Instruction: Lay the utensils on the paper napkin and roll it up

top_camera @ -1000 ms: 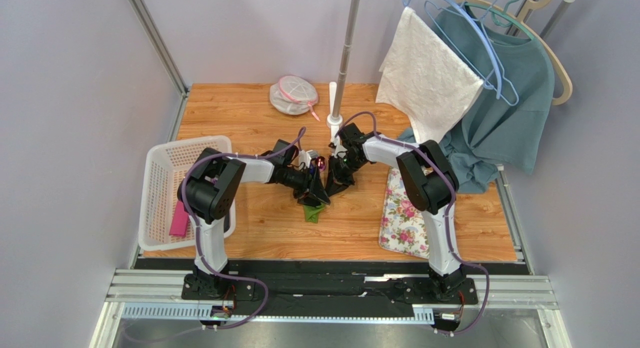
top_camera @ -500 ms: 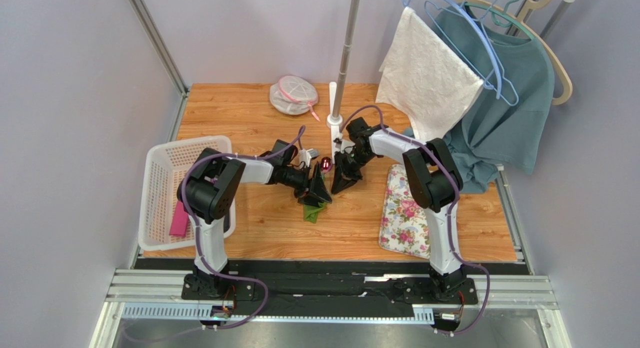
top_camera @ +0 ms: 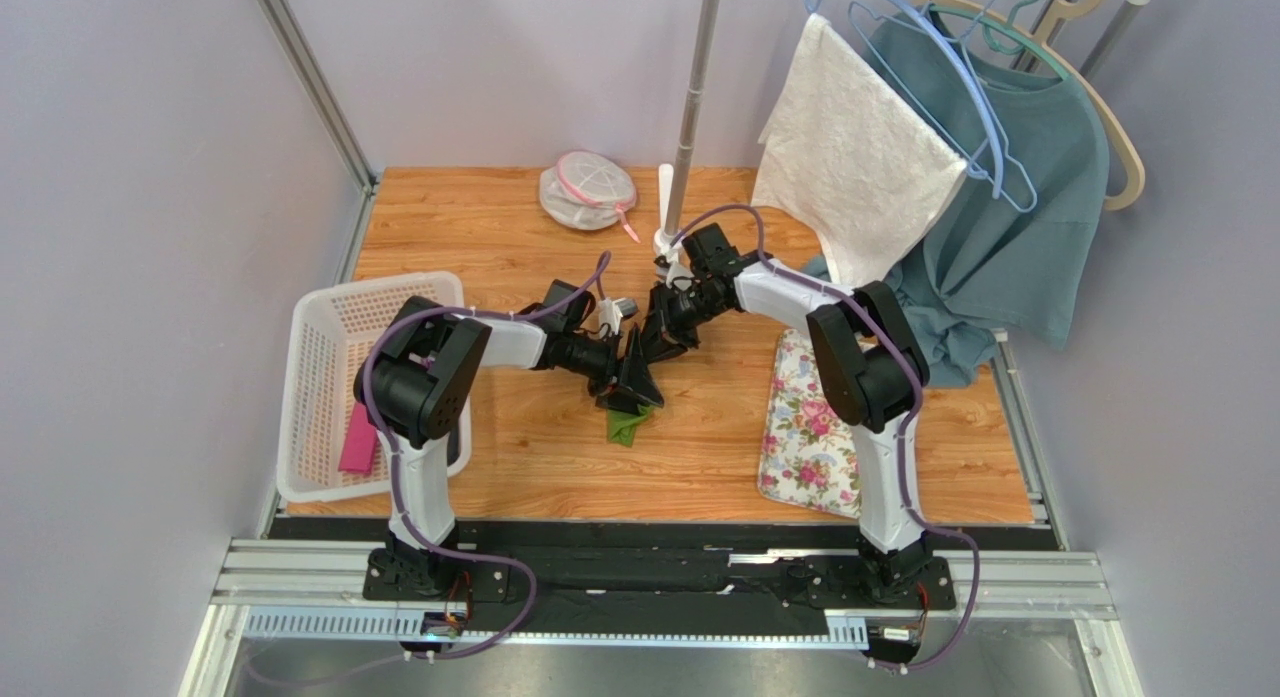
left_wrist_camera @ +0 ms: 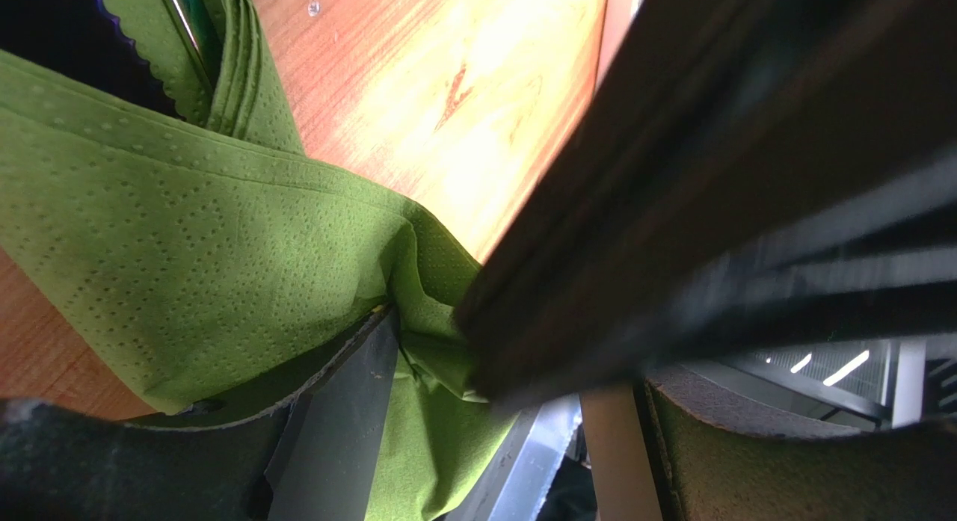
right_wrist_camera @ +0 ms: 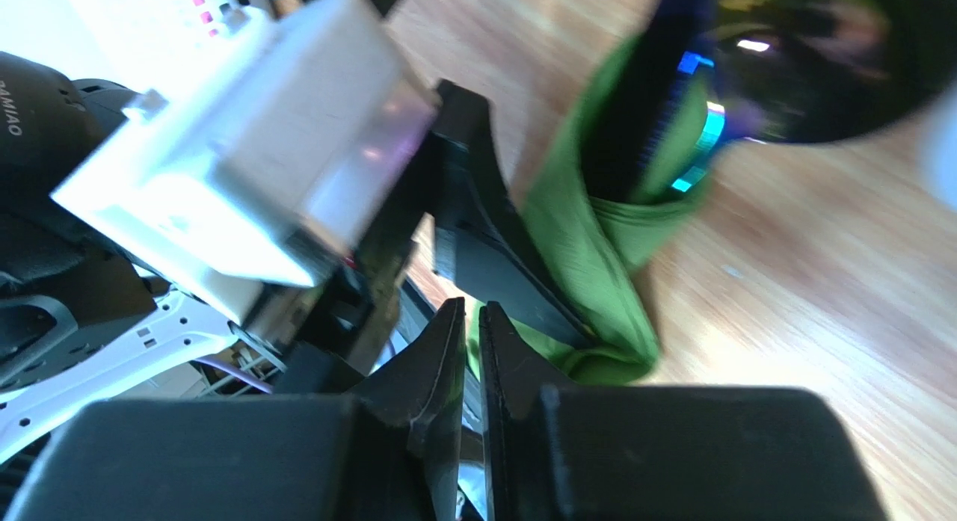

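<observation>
Basket (top_camera: pixel 338 330): white plastic, at the table's left edge, with a pink item (top_camera: pixel 358 439) inside. It has no part in this step.
Left arm (top_camera: pixel 436 375): rises from its base at the near left, bends, and reaches right, low over the wooden table (top_camera: pixel 496 232), to the middle.
Left gripper (top_camera: pixel 631 376): tips angled down onto the bundle. The jaws stand partly apart with green folds bunched between the fingers. Whether they pinch the paper or only bracket it cannot be told.
Paper napkin (left_wrist_camera: pixel 191 263): green and dimpled, at the table's centre. It is wrapped into a loose, crumpled roll, not lying flat. Its loose end shows just on the near side of the left gripper.
Utensils (right_wrist_camera: pixel 680 106): shiny metal cutlery with a blue-purple sheen, including a spoon, poking out of one end of the roll. The rest is hidden in the paper.
Step in hand: judged to be the rolling. The utensils already sit inside the napkin, and the roll looks loose and unfinished.
Next move: likely calls for one gripper to pin the bundle while the other tucks the loose flap. This needs a gentle touch, so the thin paper does not tear and the utensils do not slide out.
Right gripper (right_wrist_camera: pixel 465 319): nearly closed, a thin slit between the fingers and nothing in it. It is just beside the left gripper and the roll. Contact is unclear.
Right arm (top_camera: pixel 857 360): stretches from the near right base toward the far side, then folds back left to the centre.
Floral mat (top_camera: pixel 804 427): on the right, beside the right arm.
</observation>
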Controlling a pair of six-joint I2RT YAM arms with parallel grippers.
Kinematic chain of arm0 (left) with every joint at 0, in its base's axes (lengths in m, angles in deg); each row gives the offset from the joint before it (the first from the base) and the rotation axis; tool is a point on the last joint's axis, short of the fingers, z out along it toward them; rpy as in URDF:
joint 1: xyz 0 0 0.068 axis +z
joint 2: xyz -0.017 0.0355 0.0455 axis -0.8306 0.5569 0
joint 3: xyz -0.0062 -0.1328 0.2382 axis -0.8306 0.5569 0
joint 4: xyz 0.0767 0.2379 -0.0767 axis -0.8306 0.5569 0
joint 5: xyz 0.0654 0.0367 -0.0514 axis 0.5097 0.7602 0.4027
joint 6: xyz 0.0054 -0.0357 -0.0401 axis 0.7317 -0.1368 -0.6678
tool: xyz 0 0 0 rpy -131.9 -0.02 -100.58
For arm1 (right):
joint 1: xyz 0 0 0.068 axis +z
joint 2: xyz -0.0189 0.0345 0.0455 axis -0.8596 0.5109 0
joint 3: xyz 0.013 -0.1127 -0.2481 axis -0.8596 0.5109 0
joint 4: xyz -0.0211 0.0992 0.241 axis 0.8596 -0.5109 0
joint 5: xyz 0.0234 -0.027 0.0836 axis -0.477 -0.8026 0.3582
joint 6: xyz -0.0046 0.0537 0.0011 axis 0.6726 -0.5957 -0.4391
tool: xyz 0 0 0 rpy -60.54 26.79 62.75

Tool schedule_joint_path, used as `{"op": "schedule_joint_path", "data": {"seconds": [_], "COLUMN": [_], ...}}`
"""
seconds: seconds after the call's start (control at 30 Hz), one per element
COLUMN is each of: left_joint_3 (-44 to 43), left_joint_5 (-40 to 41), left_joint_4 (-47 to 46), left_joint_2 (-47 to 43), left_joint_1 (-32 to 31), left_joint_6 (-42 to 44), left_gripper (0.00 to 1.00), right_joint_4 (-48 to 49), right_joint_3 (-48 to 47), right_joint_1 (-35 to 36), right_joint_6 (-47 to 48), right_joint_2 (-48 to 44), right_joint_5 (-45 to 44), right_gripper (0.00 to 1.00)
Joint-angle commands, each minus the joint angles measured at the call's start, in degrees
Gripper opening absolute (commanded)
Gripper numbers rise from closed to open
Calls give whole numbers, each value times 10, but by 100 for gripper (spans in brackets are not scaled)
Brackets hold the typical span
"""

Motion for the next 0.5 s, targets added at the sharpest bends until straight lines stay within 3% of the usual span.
{"op": "schedule_joint_path", "data": {"seconds": [0.0, 0.47], "left_joint_3": [14, 22], "left_joint_5": [62, 63], "left_joint_4": [-10, -47], "left_joint_2": [6, -34], "left_joint_1": [6, 6], "left_joint_6": [30, 10], "left_gripper": [68, 68], "right_joint_4": [48, -29], "right_joint_3": [8, 25], "right_joint_1": [10, 15], "right_joint_6": [-36, 48], "right_joint_2": [8, 64], "right_joint_5": [-2, -118], "right_gripper": [12, 8]}}
